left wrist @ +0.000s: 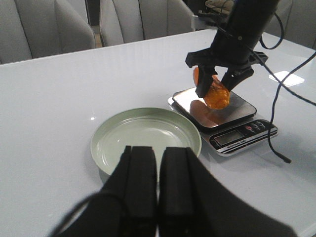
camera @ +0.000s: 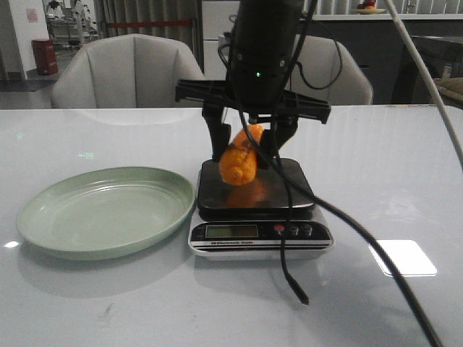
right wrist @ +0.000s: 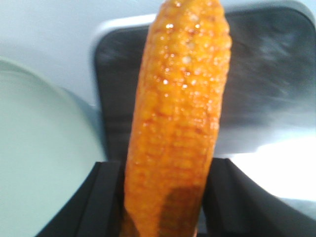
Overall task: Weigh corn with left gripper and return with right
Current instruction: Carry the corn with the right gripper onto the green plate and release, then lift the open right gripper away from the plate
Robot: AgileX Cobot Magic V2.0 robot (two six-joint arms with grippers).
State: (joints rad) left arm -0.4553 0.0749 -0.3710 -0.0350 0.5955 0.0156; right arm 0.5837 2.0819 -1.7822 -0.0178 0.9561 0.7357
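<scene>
The orange-yellow corn (camera: 241, 160) is held between the fingers of my right gripper (camera: 249, 148), lifted a little above the dark pan of the scale (camera: 289, 189). It also shows in the left wrist view (left wrist: 213, 92) and fills the right wrist view (right wrist: 177, 123), with the right gripper (right wrist: 165, 197) shut on it. My left gripper (left wrist: 158, 187) is shut and empty, held back near the pale green plate (left wrist: 118, 143), away from the scale (left wrist: 242, 106). The left gripper is out of the front view.
The pale green plate (camera: 72, 224) lies left of the scale, with nothing on it. The scale's display and buttons (camera: 260, 231) face the front. A black cable (camera: 289, 267) hangs over the scale's front. Two chairs (camera: 123, 72) stand behind the white table.
</scene>
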